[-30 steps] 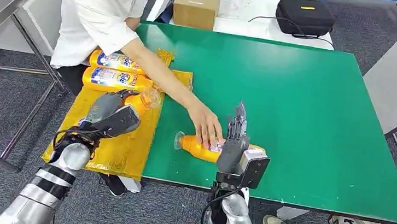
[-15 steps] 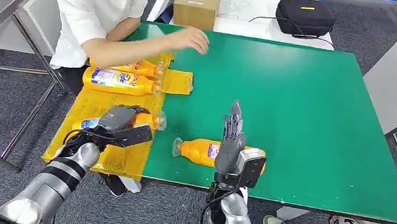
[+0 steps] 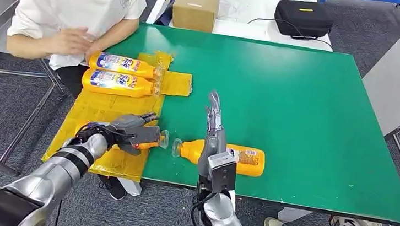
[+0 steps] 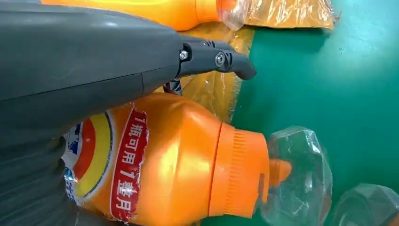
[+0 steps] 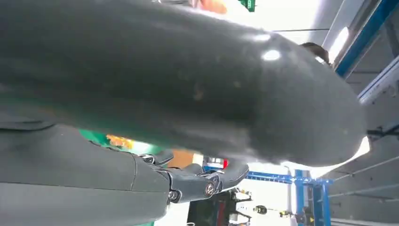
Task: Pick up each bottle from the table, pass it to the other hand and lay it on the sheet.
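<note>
your left hand (image 3: 132,131) grips an orange bottle (image 3: 150,138) low over the yellow sheet's (image 3: 104,109) near right edge, its clear cap poking onto the green counter (image 3: 309,101); half a second ago it sat further left, so it has drifted toward the counter. your right hand (image 3: 214,131) stands with fingers straight and holding nothing, now shifted left over the neck of the next bottle (image 3: 240,158) lying on the counter. the person's hand (image 3: 72,40) has pulled back from the counter, leaving two bottles (image 3: 118,73) on the far sheet.
</note>
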You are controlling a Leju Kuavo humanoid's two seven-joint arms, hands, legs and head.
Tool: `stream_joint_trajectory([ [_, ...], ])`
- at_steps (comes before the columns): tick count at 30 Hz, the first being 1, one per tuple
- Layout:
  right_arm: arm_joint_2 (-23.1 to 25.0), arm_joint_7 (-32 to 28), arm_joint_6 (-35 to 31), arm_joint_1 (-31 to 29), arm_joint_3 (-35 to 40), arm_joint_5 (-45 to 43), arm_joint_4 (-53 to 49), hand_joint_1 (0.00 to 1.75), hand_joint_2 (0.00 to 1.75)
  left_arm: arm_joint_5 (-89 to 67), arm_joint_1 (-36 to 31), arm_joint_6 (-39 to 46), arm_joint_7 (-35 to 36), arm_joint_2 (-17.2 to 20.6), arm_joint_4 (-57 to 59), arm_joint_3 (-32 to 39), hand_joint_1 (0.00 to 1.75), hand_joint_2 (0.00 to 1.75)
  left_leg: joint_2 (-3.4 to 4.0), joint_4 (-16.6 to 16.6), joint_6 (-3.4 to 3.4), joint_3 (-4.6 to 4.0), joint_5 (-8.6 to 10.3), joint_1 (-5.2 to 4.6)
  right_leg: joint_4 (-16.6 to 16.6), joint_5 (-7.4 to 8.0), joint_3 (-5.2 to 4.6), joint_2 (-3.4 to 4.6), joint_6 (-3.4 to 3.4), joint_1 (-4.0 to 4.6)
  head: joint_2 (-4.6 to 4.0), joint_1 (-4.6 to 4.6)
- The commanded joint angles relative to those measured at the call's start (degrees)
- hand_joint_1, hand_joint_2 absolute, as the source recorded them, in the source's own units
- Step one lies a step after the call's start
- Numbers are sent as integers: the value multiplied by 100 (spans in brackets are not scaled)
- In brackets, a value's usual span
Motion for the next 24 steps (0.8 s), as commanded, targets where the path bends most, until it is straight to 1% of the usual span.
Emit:
stream_joint_trajectory([
  [1, -317, 2, -87, -382, 626, -220, 94, 0, 0, 137, -13, -671, 148, 77, 981, -148, 0, 175, 20, -6, -6, 24, -10, 3, -7, -2, 18, 21, -8, 3, 0, 0],
  [3, -303, 2, -97, -446, 606, -272, 188, 0, 0, 139, 2, -733, 84, 78, 1010, -189, 0, 175, 30, -13, -8, 33, -10, 4, -12, 0, 24, 31, -10, 4, 0, 2],
  [5, -310, 2, -142, -475, 518, -279, 214, 0, 0, 219, 9, -614, 119, 8, 992, -125, 0, 175, 13, -10, -4, 24, -4, 1, -7, -1, 20, 14, -5, 1, 0, 0],
  [6, -322, 2, -99, -479, 496, -300, 196, 0, 0, 276, -2, -538, 64, -23, 951, -79, 0, 175, 16, -14, -6, 32, -6, 2, -13, 0, 28, 18, -8, 2, 0, 2],
  [10, -366, 2, -111, -458, 494, -242, 155, 0, 0, 862, -104, -329, -137, -185, 737, 469, 0, 175, 6, -10, -5, 29, -4, 3, -10, -2, 31, 8, -7, 2, 0, 2],
  [12, -394, 2, -137, -416, 464, -251, 135, 0, 0, 1561, -52, -99, -640, -340, 414, 1112, 0, 175, 1, -7, -6, 30, -5, 6, -10, -4, 36, 3, -9, 5, 0, 2],
  [13, -426, 2, -180, -375, 447, -231, 99, 0, 0, 1899, 5, 9, -869, -441, 137, 1402, 0, 175, -1, -5, -5, 26, -4, 4, -8, -3, 31, 1, -7, 3, 0, 2],
  [14, -447, 2, -194, -329, 413, -250, 81, 0, 0, 2109, 130, 103, -951, -510, -247, 1552, 0, 175, -14, -2, -3, 18, -1, 5, -7, -4, 26, -12, -5, 5, 0, 2],
  [15, -464, 2, -199, -299, 400, -249, 53, 0, 0, 2234, 215, 108, -955, -541, -497, 1621, 0, 175, -16, -2, -5, 19, -2, 8, -9, -5, 28, -14, -7, 7, 0, 0],
  [16, -506, 2, -219, -255, 388, -239, -3, 0, 0, 2573, 469, -6, -861, -564, -1187, 1734, 0, 175, -29, 0, -2, 12, 0, 6, -7, -8, 22, -25, -6, 5, 0, 2],
  [18, -519, 2, -242, -223, 353, -235, -28, 0, 0, 2748, 742, 78, -840, -540, -1872, 1745, 0, 175, -29, 7, -3, -1, -3, 9, -5, -11, 13, -21, -6, 9, 0, 4],
  [20, -540, 2, -259, -189, 342, -226, -64, 0, 0, 2905, 971, 256, -871, -557, -2410, 1775, 0, 175, -8, 0, -2, -4, -3, 3, -6, -6, 3, -1, -3, 2, 0, 2],
  [21, -540, 2, -259, -189, 342, -226, -64, 0, 0, 2905, 971, 256, -871, -557, -2410, 1775, 0, 175, -9, 5, -5, 1, -11, 7, -5, -12, 11, 0, -6, 6, 0, 2],
  [24, -529, 2, -266, -167, 310, -238, -45, 0, 0, 3310, 1169, 313, -913, -687, -2874, 1939, 0, 175, -11, 6, -6, -6, -11, 7, -4, -13, 2, -5, -7, 7, 0, 2],
])
